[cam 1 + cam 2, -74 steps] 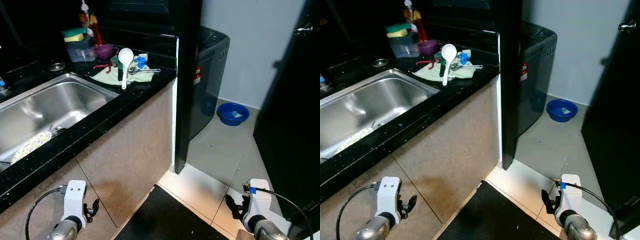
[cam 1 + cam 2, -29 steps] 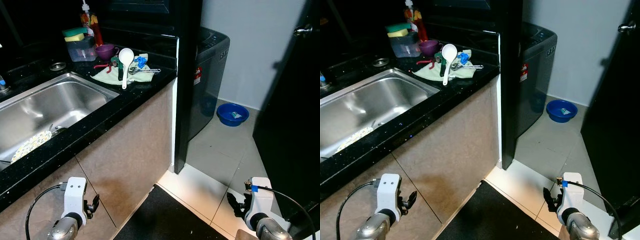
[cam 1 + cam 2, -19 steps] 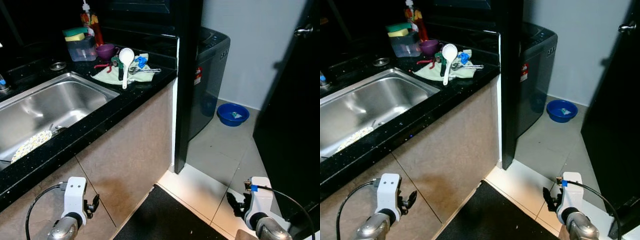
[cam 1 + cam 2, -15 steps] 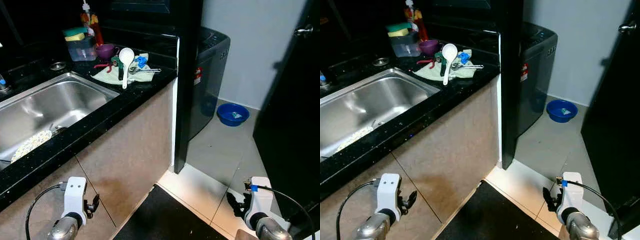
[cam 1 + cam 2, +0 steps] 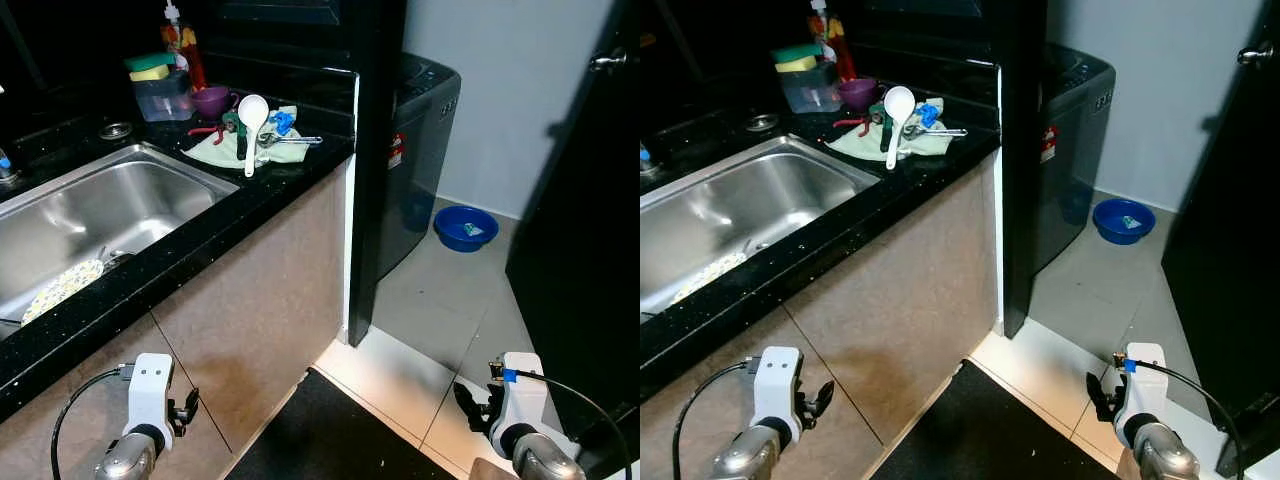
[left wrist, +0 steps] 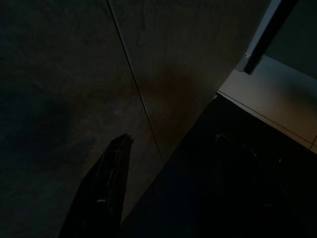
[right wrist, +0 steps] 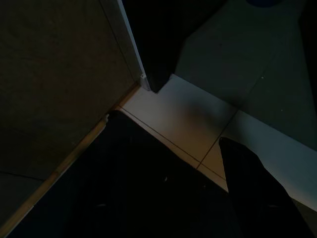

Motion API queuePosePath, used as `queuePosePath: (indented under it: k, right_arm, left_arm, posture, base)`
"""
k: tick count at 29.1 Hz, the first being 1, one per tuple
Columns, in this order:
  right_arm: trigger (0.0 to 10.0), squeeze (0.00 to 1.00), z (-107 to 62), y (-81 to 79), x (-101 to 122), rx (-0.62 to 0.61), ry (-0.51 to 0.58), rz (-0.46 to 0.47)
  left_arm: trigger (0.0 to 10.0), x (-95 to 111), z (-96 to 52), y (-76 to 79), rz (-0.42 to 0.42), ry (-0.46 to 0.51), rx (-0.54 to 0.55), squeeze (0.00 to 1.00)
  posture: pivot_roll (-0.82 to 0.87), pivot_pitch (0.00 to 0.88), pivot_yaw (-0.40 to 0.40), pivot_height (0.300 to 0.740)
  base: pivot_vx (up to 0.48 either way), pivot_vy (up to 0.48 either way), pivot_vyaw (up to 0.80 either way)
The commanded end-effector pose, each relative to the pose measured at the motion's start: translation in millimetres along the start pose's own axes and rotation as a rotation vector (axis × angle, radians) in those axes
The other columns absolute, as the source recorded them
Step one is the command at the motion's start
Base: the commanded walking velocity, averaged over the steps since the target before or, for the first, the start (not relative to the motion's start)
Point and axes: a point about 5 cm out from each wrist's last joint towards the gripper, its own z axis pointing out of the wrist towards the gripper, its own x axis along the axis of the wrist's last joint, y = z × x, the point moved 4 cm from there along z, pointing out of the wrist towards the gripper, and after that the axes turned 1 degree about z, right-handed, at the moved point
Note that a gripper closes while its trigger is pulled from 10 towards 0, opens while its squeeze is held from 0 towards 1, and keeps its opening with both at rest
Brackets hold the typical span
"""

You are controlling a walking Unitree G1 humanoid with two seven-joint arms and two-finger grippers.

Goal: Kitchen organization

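Black speckled countertop runs along the robot's left, above tan cabinet fronts. At its left end a steel sink is set into it, and a patterned plate lies in the basin near the front wall. Behind the sink stand a clear container with a green and a yellow sponge on top, and a bottle beside it. Just right of the container sits a purple bowl. Next comes a pale green cloth spread near the counter's end, with a white ladle lying on it, bowl end toward the wall, among smaller utensils, one with a blue part.

Low at the bottom of the head views, well below and apart from the counter things, the left gripper hangs before the cabinet front; in its wrist view the two black fingers stand spread with nothing between them. A dark mat lies on the floor between the arms.

Right of the counter's end rises a tall black panel, then a dark washing machine, and a blue basin on the pale tiled floor. The right gripper hangs over the tiles and mat edge, its fingers likewise apart and holding nothing, far from the cloth and ladle. A black door closes the right side.
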Motion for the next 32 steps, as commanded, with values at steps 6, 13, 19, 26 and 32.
queuePosePath:
  k: [6,13,19,26,32]
  right_arm:
    - [10.0,0.00,0.1,-2.3,-0.3,0.010,0.006,-0.004]
    - [10.0,0.00,0.2,-2.8,0.6,0.010,0.008,-0.004]
    - [10.0,0.00,0.1,-3.0,-0.3,0.011,0.006,-0.005]
    - [10.0,0.00,-0.5,-3.4,-2.0,0.017,0.004,-0.008]
    - [10.0,0.00,-1.0,-4.2,-2.1,0.029,0.005,-0.016]
  left_arm:
    - [10.0,-2.9,-2.0,-2.6,0.001,-0.009,0.006,0.00]
    - [10.0,-2.4,-1.6,-2.2,0.001,-0.010,0.005,0.00]
    - [10.0,-2.9,-1.8,-2.1,0.000,-0.011,0.004,0.00]
    - [10.0,-4.8,-2.2,-1.0,0.001,-0.015,0.002,0.00]
    - [10.0,-5.4,-2.0,0.7,-0.001,-0.016,0.001,0.00]
  posture:
    - [-0.04,0.030,0.056,0.740]
    - [-0.04,0.030,0.057,0.740]
    - [-0.04,0.020,0.056,0.740]
    - [-0.04,0.000,0.054,0.740]
    - [-0.04,0.000,0.049,0.740]
  base:
    - [0.000,0.000,0.00]
    - [0.000,0.000,0.00]
    - [0.000,0.000,0.00]
    - [0.000,0.000,0.00]
    - [0.000,0.000,0.00]
